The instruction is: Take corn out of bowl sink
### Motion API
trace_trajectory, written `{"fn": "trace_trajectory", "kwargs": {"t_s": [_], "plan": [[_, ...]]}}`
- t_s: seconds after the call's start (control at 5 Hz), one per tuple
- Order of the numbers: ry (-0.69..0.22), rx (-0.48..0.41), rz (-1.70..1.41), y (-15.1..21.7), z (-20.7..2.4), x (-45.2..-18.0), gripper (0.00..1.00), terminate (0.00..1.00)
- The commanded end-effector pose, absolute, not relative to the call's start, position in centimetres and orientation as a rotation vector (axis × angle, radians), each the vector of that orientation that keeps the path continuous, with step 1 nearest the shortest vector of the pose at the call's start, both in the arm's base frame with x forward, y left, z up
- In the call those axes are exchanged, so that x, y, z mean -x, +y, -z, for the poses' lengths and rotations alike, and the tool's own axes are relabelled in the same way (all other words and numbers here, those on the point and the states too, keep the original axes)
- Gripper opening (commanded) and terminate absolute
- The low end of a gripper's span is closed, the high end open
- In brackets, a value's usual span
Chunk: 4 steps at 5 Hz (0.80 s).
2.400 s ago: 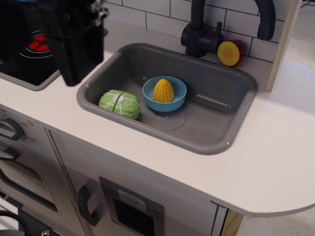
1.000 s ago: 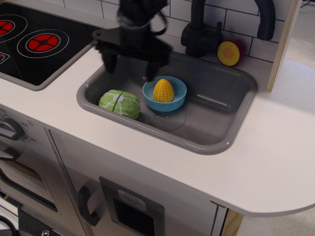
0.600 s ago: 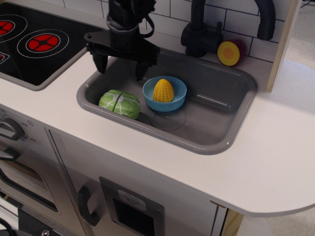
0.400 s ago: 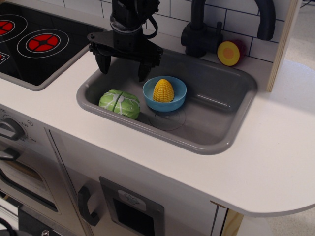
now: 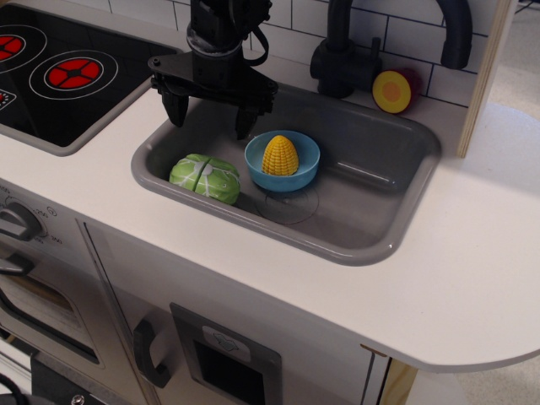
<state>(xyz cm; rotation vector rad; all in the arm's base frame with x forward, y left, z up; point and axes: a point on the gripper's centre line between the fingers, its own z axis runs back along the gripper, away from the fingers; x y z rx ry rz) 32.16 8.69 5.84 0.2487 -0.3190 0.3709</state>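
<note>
Corn (image 5: 280, 155): stubby yellow dome, bumpy kernels, upright in blue bowl (image 5: 283, 161) (in sink (image 5: 371, 202)), right of and below gripper (image 5: 212, 116); jaws spread wide, empty.

- Corn (image 5: 280, 155): small, stubby yellow cob with bumpy kernels, standing dome-up inside the bowl, just above frame centre.
- Bowl (image 5: 300, 174): shallow, round, light blue, upright on the sink floor, left of the basin's middle.
- Sink (image 5: 377, 196): grey rectangular basin with rounded corners, filling the frame's upper middle.
</note>
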Motion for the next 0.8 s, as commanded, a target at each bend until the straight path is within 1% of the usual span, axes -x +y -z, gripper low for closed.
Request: {"fn": "trace_trajectory", "kwargs": {"t_s": [0.0, 0.4, 0.6], "plan": [[-0.367, -0.249, -0.371, 9.6, -8.0, -33.1, 1.0, 0.0], [-0.367, -0.249, -0.371, 9.6, -8.0, -33.1, 1.0, 0.0], [-0.382, -0.212, -0.409, 8.9, -9.2, -35.3, 1.0, 0.0]]}}
